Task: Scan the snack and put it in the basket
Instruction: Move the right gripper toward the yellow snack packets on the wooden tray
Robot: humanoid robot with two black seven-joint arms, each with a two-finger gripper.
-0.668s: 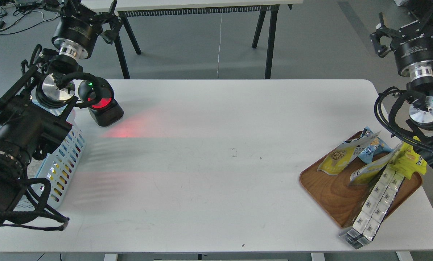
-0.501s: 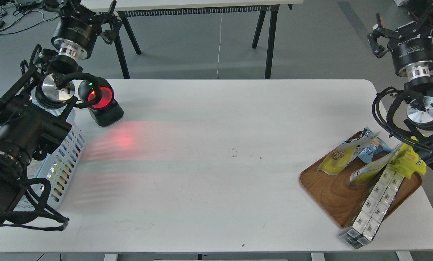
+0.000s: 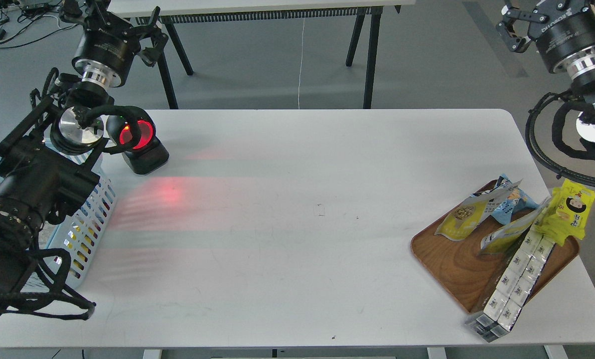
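White surface (image 3: 297,209), head view. Snack (image 3: 458,220) lies at lower right of the frame, on the upper left part of a wooden tray (image 3: 452,262), its upper end lying over a blue bag (image 3: 514,202). A second yellow-and-white pouch (image 3: 509,232) leans beside it. Yellow cartoon-face packet (image 3: 569,212) stands at the tray's right edge. A long strip of silver-and-white packs (image 3: 512,284) runs from the tray's middle down off its lower edge.

Right gripper (image 3: 536,17) at upper right corner, raised over the floor beyond the surface, well apart from the snack and holding nothing; fingers partly cut by the frame edge, so cannot tell whether spread or pressed together.

Left gripper (image 3: 120,22) at upper left, also beyond the surface's far edge, far from the snack; fingers spread, nothing between them.

Basket (image 3: 85,227) at left edge, mostly hidden under the left arm. Scanner (image 3: 138,144) just beside it, red window lit, red glow on the surface in front.
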